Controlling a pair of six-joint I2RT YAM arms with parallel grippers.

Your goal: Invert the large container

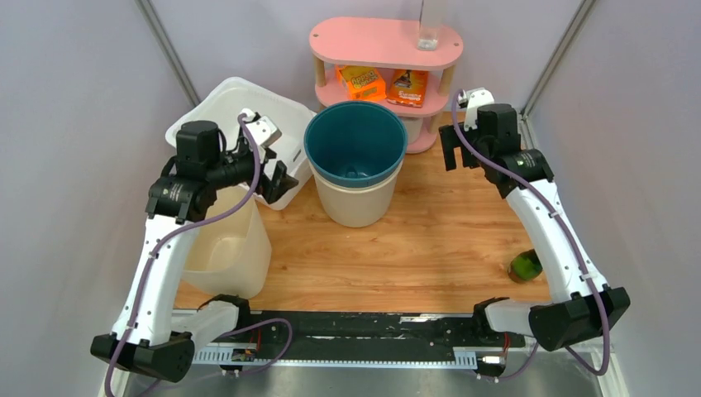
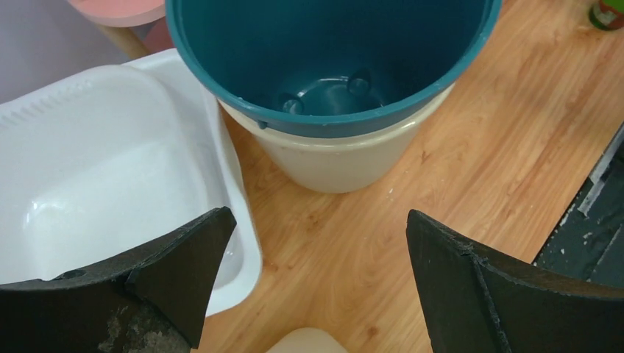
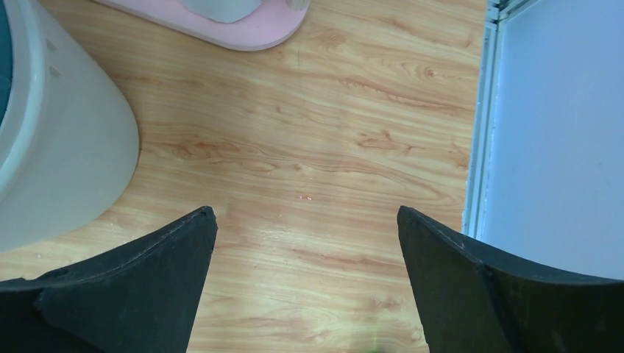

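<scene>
Your large container [image 1: 357, 198], a cream bucket with a teal bucket [image 1: 354, 141] nested inside it, stands upright and mouth-up in the middle of the wooden table [image 1: 446, 240], toward the far side. Your left gripper [image 2: 318, 215] hovers just left of it, over the near right corner of a white tub [image 1: 216, 103]. Its jaws are spread wide, hold nothing, and are clear of the container's wall. Your right gripper [image 3: 305, 209] hangs to the container's right, apart from it, above bare wood near the foot of a pink shelf [image 1: 384, 41]. It too is wide open and empty. On the shelf's lower tier lie orange snack packets [image 1: 362, 81], and a clear vessel [image 1: 430, 25] stands on top. At the near left a translucent cream bin [image 1: 231, 248] sits partly under your left arm. A small green object [image 1: 524, 265] lies by the table's right edge, partly hidden behind your right arm, and you cannot tell what it is.
</scene>
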